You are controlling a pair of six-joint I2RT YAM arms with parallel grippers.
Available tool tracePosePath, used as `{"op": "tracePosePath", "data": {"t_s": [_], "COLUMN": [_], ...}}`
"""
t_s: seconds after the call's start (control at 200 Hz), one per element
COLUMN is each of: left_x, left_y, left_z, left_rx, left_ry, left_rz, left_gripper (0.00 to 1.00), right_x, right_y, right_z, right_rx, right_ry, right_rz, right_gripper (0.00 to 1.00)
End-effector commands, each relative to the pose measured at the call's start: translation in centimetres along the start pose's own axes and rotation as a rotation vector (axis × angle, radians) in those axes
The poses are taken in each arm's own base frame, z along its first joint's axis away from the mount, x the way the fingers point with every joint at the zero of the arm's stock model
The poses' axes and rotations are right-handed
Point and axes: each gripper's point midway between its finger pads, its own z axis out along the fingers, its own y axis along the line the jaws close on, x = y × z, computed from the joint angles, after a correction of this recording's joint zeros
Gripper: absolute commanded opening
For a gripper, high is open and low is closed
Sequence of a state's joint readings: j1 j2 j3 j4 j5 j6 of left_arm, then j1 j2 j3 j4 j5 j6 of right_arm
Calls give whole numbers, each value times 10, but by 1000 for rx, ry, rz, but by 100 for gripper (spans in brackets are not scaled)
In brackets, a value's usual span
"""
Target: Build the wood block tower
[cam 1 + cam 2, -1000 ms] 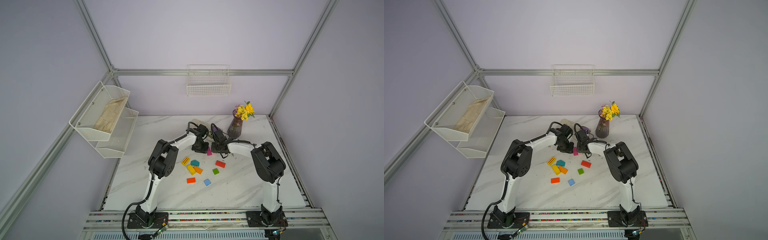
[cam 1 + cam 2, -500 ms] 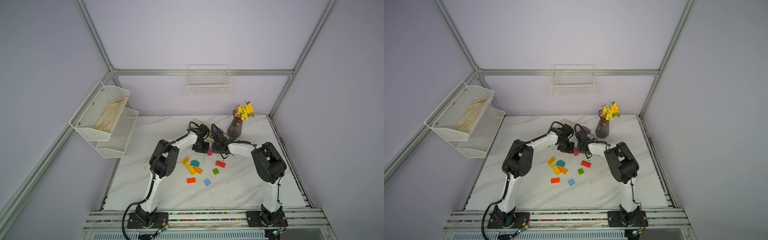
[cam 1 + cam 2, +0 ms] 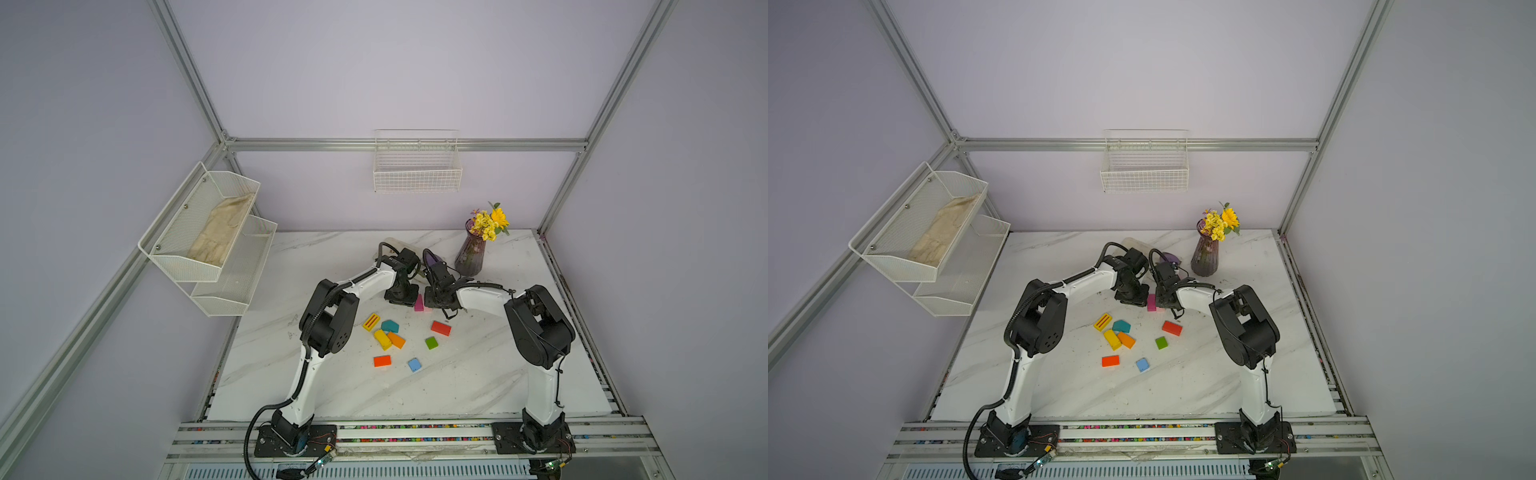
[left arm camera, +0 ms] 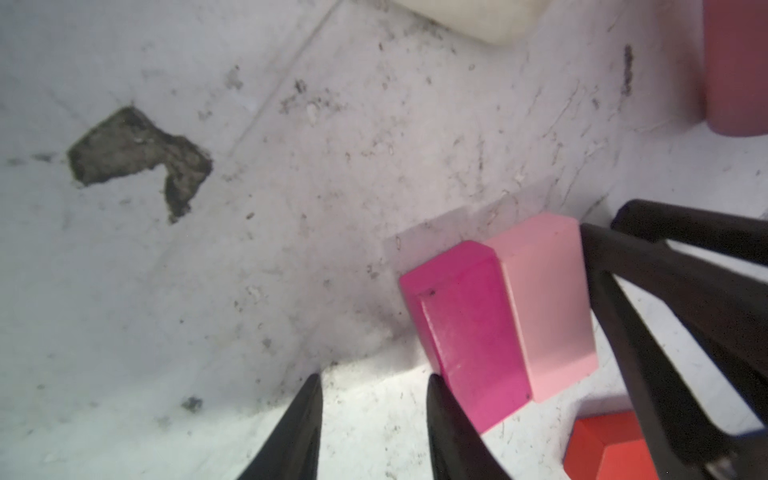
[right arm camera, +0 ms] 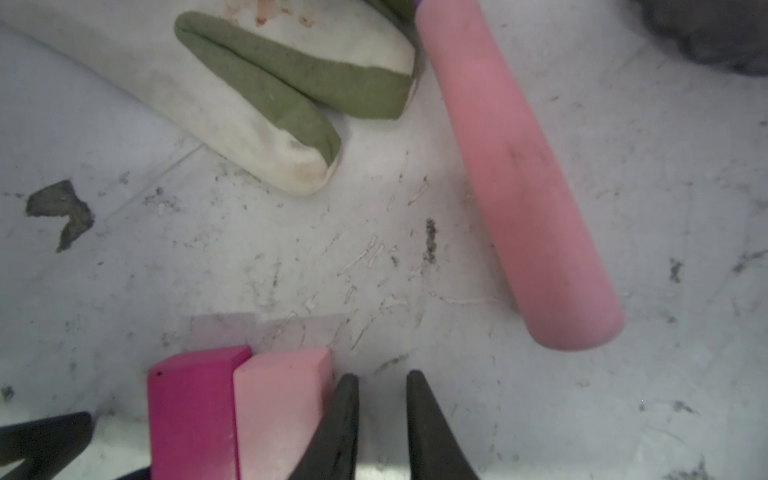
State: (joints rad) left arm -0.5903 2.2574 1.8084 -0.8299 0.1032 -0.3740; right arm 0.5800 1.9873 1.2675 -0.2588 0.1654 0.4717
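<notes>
A magenta block (image 4: 473,332) and a pink block (image 4: 548,307) stand upright side by side on the marble table (image 3: 478,374), also seen in a top view as magenta block (image 3: 418,302). My left gripper (image 4: 374,378) is open and empty, one finger against the magenta block's outer side. My right gripper (image 5: 382,374) has its jaws parted a little with nothing between them, one finger against the pink block (image 5: 278,407). Loose blocks lie nearer the front: slotted yellow (image 3: 371,322), teal (image 3: 390,326), yellow (image 3: 382,339), orange (image 3: 396,340), red (image 3: 441,328), green (image 3: 431,343), orange-red (image 3: 382,360), blue (image 3: 414,365).
Just behind the grippers lie a trowel with a pink handle (image 5: 519,178) and a white and green glove (image 5: 249,95). A purple vase with yellow flowers (image 3: 471,257) stands at the back right. A wire basket (image 3: 417,174) and a shelf (image 3: 208,241) hang on the walls.
Both arms stay almost still beside the magenta and pink pair; the right gripper has edged slightly away from it.
</notes>
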Motion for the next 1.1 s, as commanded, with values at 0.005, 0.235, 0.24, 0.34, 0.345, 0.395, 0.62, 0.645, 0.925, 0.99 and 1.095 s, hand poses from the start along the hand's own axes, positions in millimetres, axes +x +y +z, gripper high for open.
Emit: {"op": "tracePosePath", "data": {"t_s": [0.005,0.235,0.24,0.34,0.345,0.395,0.62,0.645,0.925,0.99,1.095], "left_x": [16,14,14,14,14,13,11,11,6,2,0], "left_y": [15,14,14,14,15,14,15,16,20,22,32], "left_z": [19,15,15,13,13,12,7,7,-7,-20,-44], "left_rx": [-57,-57,-57,-56,-57,-58,-63,-64,-88,-105,-141], "left_ry": [64,54,54,47,46,41,24,22,-34,-79,-180], "left_rz": [-4,-4,-4,-5,-5,-5,-7,-6,-15,-19,-31], "left_gripper": [43,43,43,43,44,44,44,44,44,44,47], "right_x": [31,26,26,23,23,21,14,14,3,-3,-14], "right_y": [-7,-9,-9,-11,-11,-12,-15,-15,-21,-22,-28], "right_z": [-4,-9,-10,-13,-13,-15,-24,-25,-45,-58,-87], "right_rx": [27,36,36,42,44,45,50,49,48,39,17], "right_ry": [96,74,74,61,59,53,21,19,-41,-67,-129], "right_rz": [-10,-6,-6,-4,-3,-1,5,6,27,47,99], "right_gripper": [26,27,27,27,27,28,30,30,33,34,44]}}
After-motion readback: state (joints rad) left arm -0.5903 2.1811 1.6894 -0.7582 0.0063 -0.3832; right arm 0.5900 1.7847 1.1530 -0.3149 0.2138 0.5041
